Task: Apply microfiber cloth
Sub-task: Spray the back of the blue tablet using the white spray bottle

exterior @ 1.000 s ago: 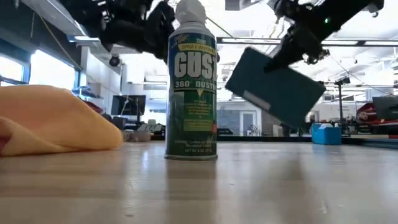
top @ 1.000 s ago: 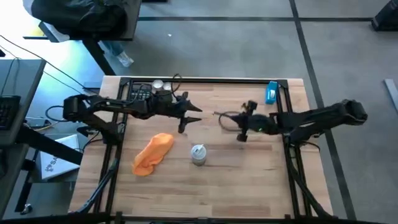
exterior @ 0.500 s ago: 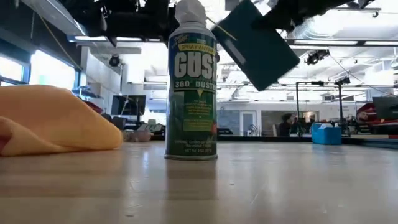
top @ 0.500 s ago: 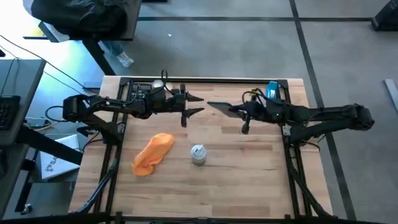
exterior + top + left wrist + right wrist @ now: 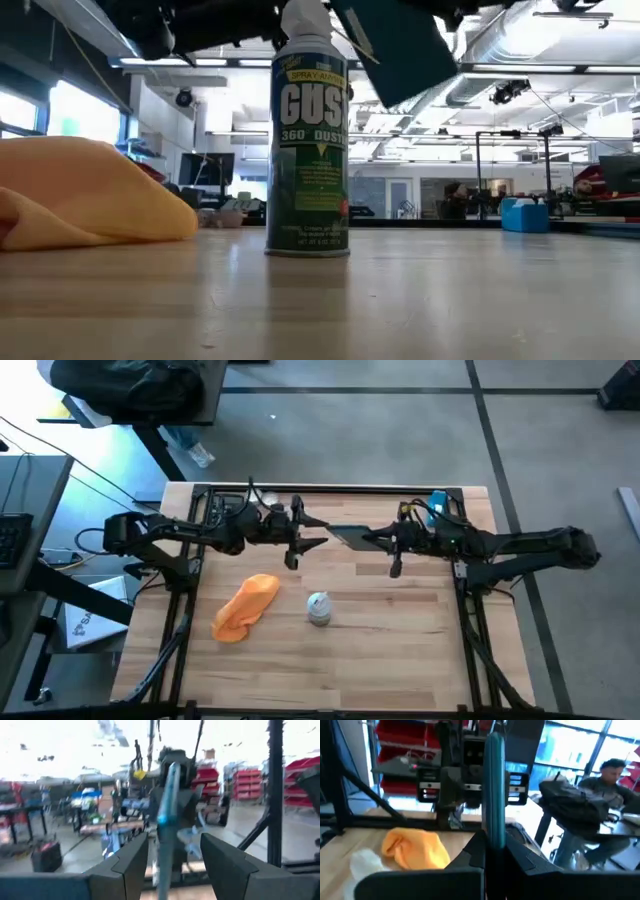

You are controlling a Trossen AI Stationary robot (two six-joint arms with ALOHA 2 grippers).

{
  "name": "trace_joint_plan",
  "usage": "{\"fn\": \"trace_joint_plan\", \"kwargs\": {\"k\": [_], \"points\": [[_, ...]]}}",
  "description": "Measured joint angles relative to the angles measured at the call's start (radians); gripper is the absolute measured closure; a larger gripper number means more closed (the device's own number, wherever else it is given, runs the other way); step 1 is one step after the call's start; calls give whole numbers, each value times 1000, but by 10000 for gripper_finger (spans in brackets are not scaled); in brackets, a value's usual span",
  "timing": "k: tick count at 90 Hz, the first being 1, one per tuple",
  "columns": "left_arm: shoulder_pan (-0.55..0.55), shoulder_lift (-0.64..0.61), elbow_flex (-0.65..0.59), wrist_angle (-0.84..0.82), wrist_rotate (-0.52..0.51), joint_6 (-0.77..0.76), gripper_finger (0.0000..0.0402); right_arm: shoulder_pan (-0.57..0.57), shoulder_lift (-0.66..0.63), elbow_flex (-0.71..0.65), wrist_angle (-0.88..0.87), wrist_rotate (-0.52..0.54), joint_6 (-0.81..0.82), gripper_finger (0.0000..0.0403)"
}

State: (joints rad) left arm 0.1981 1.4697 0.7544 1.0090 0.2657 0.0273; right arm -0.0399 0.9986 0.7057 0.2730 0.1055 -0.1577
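Note:
The orange microfiber cloth [image 5: 245, 607] lies bunched on the table's left half, also in the low view [image 5: 90, 195] and the right wrist view [image 5: 415, 847]; no gripper touches it. High over the table's middle, my right gripper [image 5: 372, 540] is shut on a dark teal flat device [image 5: 348, 537], seen high in the low view [image 5: 395, 45]. My left gripper [image 5: 318, 534] faces it from the left. It is open, and its fingers [image 5: 132, 862] stand just short of the device's free end [image 5: 167, 815]. My right gripper pinches the flat device by its end toward the table's right [image 5: 494, 832], one finger on each broad face. The fingers reach in level from the table's right, along the device. The device is lifted clear of the table and juts toward my left gripper.
A green-labelled spray can [image 5: 318, 607] stands upright near the table's middle, right of the cloth, below both grippers [image 5: 307, 130]. A blue object [image 5: 437, 507] sits at the far right corner. Dark gear [image 5: 230, 508] lies at the far left. A person [image 5: 612, 775] shows beyond the table.
My right gripper has risen and gone toward the far edge and the left arm, carrying the device higher and turning it. My left gripper has also gone up and slightly toward the far edge, still open. Cloth and can have not moved.

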Motion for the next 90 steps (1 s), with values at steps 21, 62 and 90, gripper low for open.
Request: {"fn": "trace_joint_plan", "kwargs": {"k": [21,62,90], "points": [[-11,14,31,17,-7,-28,237,0,69,0,105,-14,-8,400],[-11,14,35,38,-8,-36,326,0,90,0,163,-39,-8,400],[-14,14,35,35,-11,-52,382,0,100,0,165,-8,21,383]]}}
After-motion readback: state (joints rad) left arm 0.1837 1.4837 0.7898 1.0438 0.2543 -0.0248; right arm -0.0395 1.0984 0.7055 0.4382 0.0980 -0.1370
